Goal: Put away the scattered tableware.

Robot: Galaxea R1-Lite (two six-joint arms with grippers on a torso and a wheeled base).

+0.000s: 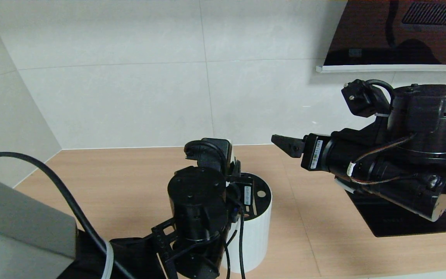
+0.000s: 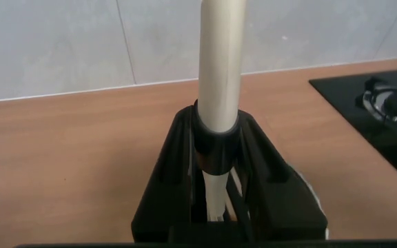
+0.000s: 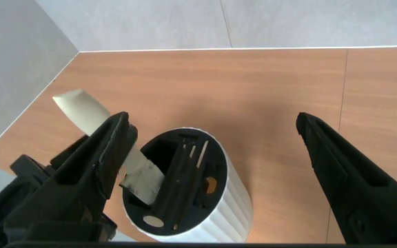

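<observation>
- While its lower end drops into the white holder [image 3: 233,207], the cream-handled utensil [image 3: 81,110] leans, its long axis tilted and its upper end pointing toward the corner where the two walls meet.
- From the left wrist view the same utensil [image 2: 219,76] looks nearly upright: a round, pale shaft with a black collar [image 2: 216,131] around it low down.
- The left end effector [image 2: 216,138] has its dark fingers pressed in on either side of that shaft, clamped on the utensil at the collar.
- In the head view the left arm hangs over the white holder [image 1: 258,232], which stands upright on the desk [image 1: 122,182], near its front edge and about mid-width.
- The right end effector [image 3: 211,127] is spread wide with nothing between its fingers. It hangs above the desk to the holder's right and points toward the robot's left [image 1: 285,144].
- The holder is a ribbed white cylinder with a black slotted top. A few thin dark and pale sticks [image 3: 185,165] stand in the slots, too small to name.
- The desk is light wood grain with faint seam lines.
- A black cooktop [image 1: 393,224] lies flush in the desk on the robot's right, well apart from the holder. One burner shows on it in the left wrist view [image 2: 384,103].
- The walls [image 1: 130,97] are large pale grey tiles, and they meet in a corner on the robot's left.
- A dark range hood [image 1: 397,35] hangs high on the far wall above the cooktop.
</observation>
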